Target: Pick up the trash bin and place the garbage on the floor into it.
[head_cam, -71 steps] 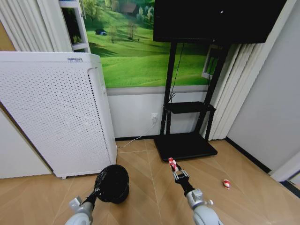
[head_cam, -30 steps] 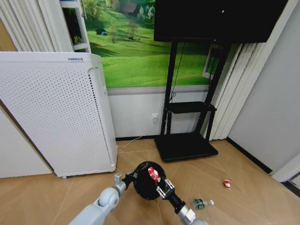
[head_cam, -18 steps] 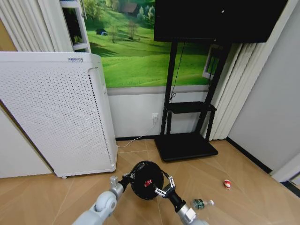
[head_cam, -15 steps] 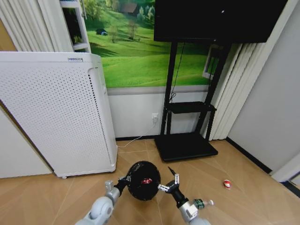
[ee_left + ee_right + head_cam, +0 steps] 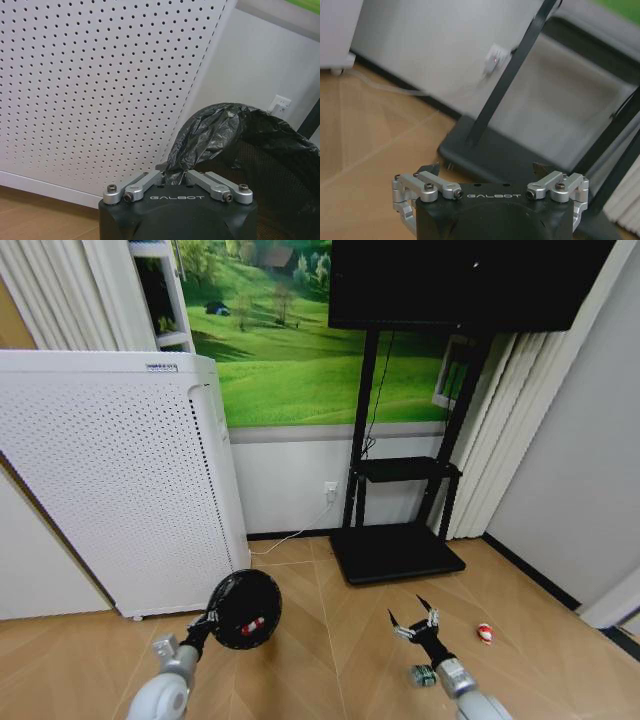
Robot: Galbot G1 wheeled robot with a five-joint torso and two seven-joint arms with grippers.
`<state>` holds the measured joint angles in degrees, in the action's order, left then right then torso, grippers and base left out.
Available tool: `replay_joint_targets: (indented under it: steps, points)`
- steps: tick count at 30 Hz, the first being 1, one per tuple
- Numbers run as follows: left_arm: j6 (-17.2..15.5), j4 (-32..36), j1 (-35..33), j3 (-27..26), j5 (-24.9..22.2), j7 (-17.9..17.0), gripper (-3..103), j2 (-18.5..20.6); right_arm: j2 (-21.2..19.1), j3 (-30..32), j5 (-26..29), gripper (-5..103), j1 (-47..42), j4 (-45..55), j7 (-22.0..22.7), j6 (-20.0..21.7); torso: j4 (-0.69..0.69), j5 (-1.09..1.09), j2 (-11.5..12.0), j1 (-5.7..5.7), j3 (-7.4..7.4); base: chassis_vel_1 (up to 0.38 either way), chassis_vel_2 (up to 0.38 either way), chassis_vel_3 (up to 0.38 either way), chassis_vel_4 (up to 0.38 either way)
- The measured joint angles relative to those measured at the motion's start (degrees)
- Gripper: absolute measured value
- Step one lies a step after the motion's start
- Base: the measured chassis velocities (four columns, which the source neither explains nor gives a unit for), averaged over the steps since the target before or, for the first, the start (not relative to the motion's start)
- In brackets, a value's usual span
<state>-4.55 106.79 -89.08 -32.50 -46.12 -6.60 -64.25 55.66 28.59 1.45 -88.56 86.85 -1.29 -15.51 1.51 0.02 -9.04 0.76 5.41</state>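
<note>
The trash bin (image 5: 243,609), black mesh lined with a black bag, hangs tilted above the floor (image 5: 330,640), its mouth facing me. My left gripper (image 5: 207,623) is shut on its rim; in the left wrist view the gripper (image 5: 172,175) pinches the bag's edge on the bin (image 5: 265,150). One red-and-white lump of garbage (image 5: 253,625) lies inside the bin. My right gripper (image 5: 418,620) is open with nothing in it, low at the right; the right wrist view shows the same gripper (image 5: 486,170) with its fingers spread. A green-and-white can (image 5: 423,675) lies under the right arm. Another red-and-white lump (image 5: 484,632) lies further right.
A tall white perforated appliance (image 5: 120,480) stands at the left, close behind the bin, and shows in the left wrist view (image 5: 100,75). A black TV stand (image 5: 395,550) with a flat base stands ahead against the wall; its base (image 5: 520,155) is in front of the right gripper.
The right gripper let the red-and-white lump go into the bin, opened and swung right. The left arm carried the bin to the left, toward the white appliance.
</note>
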Motion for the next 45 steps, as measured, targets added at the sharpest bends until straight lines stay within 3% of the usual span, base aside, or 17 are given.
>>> replay_joint_targets:
  steps: [3, 4, 7, 9, 11, 15, 22, 25, 30, 45]
  points:
    - [0.7, 0.8, -0.6, 0.3, 0.7, 0.9, 4, -1.5, -2.7, -0.3, -0.4, 102, -0.5, -2.3, -5.6, 3.3, 0.01, 0.0, 0.0, 0.0, 0.0, 0.0, 0.0, 0.0, 0.0]
    - [0.7, 0.8, -0.6, 0.3, 0.7, 0.9, 4, -1.5, -2.7, -0.3, -0.4, 102, -0.5, -2.3, -5.6, 3.3, 0.01, 0.0, 0.0, 0.0, 0.0, 0.0, 0.0, 0.0, 0.0]
    - [0.8, 1.2, -0.9, 1.7, 1.2, 1.0, 4, -3.2, -6.1, -0.6, -0.8, 95, -0.7, -3.0, -13.1, 6.7, 0.0, -0.04, 0.0, 0.0, 0.0, 0.0, 0.0, 0.0, 0.0]
    - [0.8, 1.3, -0.9, 2.1, 1.4, 1.0, 4, -3.6, -6.4, -0.8, -1.1, 90, -0.5, -3.4, -14.2, 6.8, 0.0, -0.04, 0.0, 0.0, 0.0, 0.0, 0.0, 0.0, 0.0]
    - [0.8, 1.9, -1.0, 4.0, 3.1, 1.1, 4, -5.7, -7.1, -1.7, -5.0, 82, 2.0, -6.5, -20.1, 7.4, 0.01, -0.01, 0.0, 0.0, 0.0, 0.0, 0.0, 0.0, 0.0]
    - [0.9, 1.9, -1.2, 5.6, 4.5, 1.4, 4, -6.1, -7.3, -2.9, -7.0, 89, 3.6, -9.7, -23.1, 7.5, 0.0, 0.01, 0.0, 0.0, 0.0, 0.0, 0.0, 0.0, 0.0]
    - [0.9, 1.1, -1.0, 6.4, 4.9, 1.7, 4, -5.2, -6.7, -3.0, -9.2, 95, 5.8, -14.0, -23.6, 6.6, 0.0, -0.01, 0.0, 0.0, 0.0, 0.0, 0.0, 0.0, 0.0]
    - [0.9, 0.4, -1.3, 6.0, 5.0, 1.9, 4, -5.0, -6.2, -2.8, -4.6, 97, 5.7, -14.0, -21.7, 6.3, 0.0, -0.02, 0.0, 0.0, 0.0, 0.0, 0.0, 0.0, 0.0]
    - [0.9, -0.1, -1.6, 6.0, 5.3, 2.1, 4, -5.2, -5.7, -2.5, -2.9, 98, 5.0, -12.1, -21.4, 6.1, 0.0, -0.03, 0.0, 0.0, 0.0, 0.0, 0.0, 0.0, 0.0]
    - [1.1, 0.2, -2.1, 5.5, 5.6, 2.0, 4, -4.9, -5.1, -2.4, -5.1, 100, 4.4, -11.0, -21.5, 4.4, 0.0, -0.03, 0.0, 0.0, 0.0, -0.088, -0.094, 0.1, 0.089]
